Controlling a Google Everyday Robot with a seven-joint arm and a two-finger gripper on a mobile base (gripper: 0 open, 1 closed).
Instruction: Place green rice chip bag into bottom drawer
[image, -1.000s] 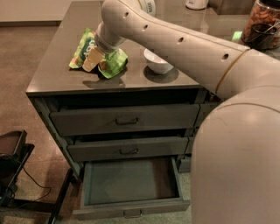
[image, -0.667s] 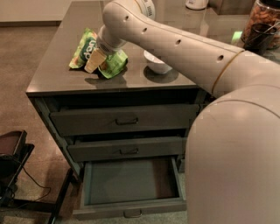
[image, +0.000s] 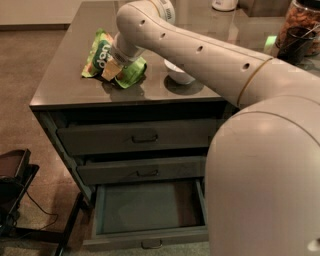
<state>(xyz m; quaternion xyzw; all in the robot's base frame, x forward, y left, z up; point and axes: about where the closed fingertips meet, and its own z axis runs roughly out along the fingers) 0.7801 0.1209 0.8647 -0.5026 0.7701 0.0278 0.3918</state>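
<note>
The green rice chip bag (image: 102, 55) lies crumpled on the dark counter top (image: 75, 85) near its left front part. My gripper (image: 114, 70) is down on the bag's right half, at the end of the pale arm that reaches in from the right and covers part of the bag. The bottom drawer (image: 150, 206) of the wide stack is pulled out, and its dark grey-green inside is bare. The two drawers above it (image: 142, 137) are closed.
A white bowl (image: 179, 75) stands on the counter just right of the bag, partly behind my arm. A jar of brown items (image: 300, 25) stands at the far right. A black stand with cables (image: 12, 180) sits on the floor at the left. My arm's body fills the lower right.
My arm and gripper have shifted slightly on the bag; the bag has stayed in about the same spot on the counter. The drawers have not moved.
</note>
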